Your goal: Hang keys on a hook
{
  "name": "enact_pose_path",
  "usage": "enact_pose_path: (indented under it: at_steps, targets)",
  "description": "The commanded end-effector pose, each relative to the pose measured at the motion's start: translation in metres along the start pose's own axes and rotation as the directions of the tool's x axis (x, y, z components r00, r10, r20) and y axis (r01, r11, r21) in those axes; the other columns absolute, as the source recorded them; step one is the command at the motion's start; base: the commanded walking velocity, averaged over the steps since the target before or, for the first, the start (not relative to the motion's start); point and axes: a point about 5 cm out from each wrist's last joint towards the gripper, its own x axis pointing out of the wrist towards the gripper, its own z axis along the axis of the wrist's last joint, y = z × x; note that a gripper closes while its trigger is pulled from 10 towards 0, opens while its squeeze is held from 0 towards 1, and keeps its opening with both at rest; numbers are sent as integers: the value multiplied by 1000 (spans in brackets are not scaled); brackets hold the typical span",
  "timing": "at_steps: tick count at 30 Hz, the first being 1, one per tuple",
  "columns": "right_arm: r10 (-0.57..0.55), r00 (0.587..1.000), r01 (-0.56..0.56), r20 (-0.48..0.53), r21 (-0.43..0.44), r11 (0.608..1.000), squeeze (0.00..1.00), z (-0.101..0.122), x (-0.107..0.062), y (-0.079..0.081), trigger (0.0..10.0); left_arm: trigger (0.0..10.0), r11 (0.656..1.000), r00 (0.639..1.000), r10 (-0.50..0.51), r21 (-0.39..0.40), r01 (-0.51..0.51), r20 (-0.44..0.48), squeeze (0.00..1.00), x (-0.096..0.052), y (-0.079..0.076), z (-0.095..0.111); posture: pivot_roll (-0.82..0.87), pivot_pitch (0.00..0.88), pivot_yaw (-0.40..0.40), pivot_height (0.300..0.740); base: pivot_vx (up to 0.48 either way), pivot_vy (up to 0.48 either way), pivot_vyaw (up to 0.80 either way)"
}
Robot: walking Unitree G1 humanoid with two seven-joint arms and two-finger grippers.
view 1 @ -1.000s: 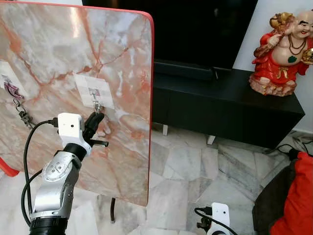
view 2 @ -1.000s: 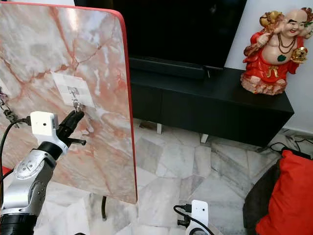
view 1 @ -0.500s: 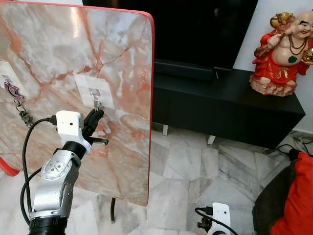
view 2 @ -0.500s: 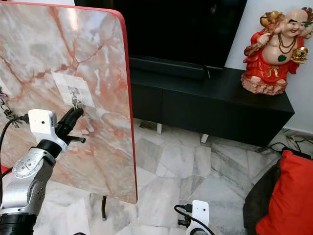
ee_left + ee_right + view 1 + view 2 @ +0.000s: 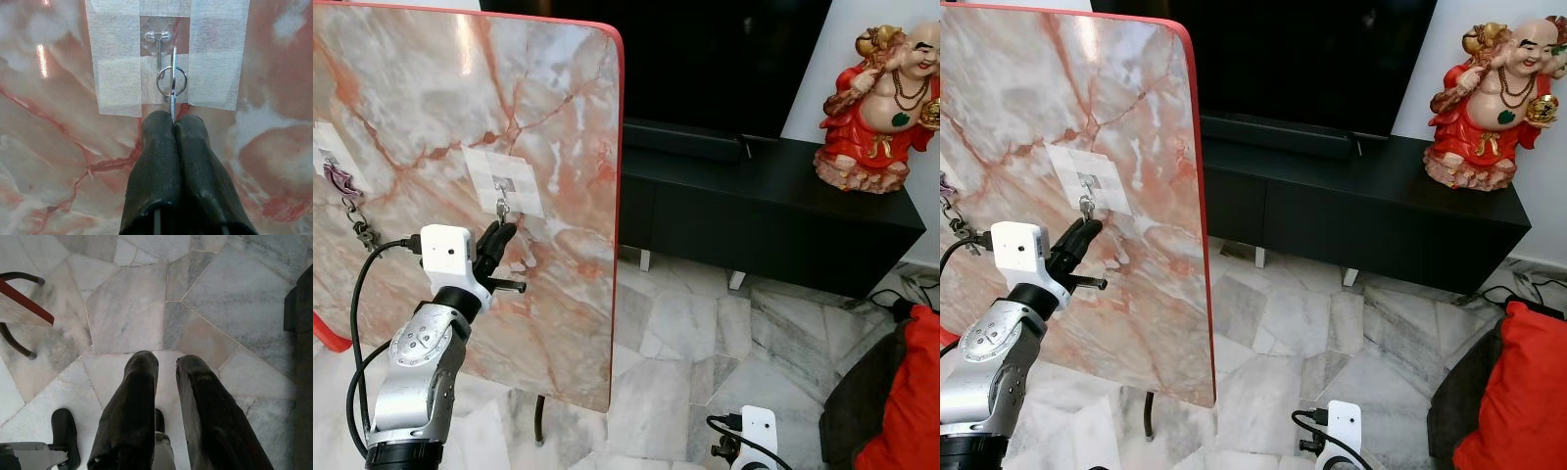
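The left gripper [image 5: 172,122] is raised to the upright marble board [image 5: 538,88], its black fingers [image 5: 156,161] pinched together on a thin metal key [image 5: 172,93]; the key ring [image 5: 171,81] sits just beyond the fingertips, against the small clear hook [image 5: 159,36] stuck on a white patch [image 5: 117,58]; whether the ring hangs on the hook I cannot tell; the arm bends up from the elbow; the right gripper [image 5: 166,372] hangs low over the marble floor [image 5: 234,298], fingers apart, holding nothing.
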Motion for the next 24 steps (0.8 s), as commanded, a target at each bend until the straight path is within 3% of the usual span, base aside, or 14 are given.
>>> enact_pose_path:
  at_steps: [1, 24]
  targets:
    - [-9, 1000, 9, -12, 10, 1000, 0, -4, -1, -3, 10000, 10000, 1000, 1000, 12, 8, -12, 6, 0, 0, 3, 5, 53, 0, -67, 740, 0, 0, 0]
    - [-29, 999, 30, -22, 32, 999, 0, -6, -1, -10, 10000, 10000, 999, 999, 36, 22, -36, 6, 0, 7, 7, 6, 52, 0, -66, 740, 0, 0, 0]
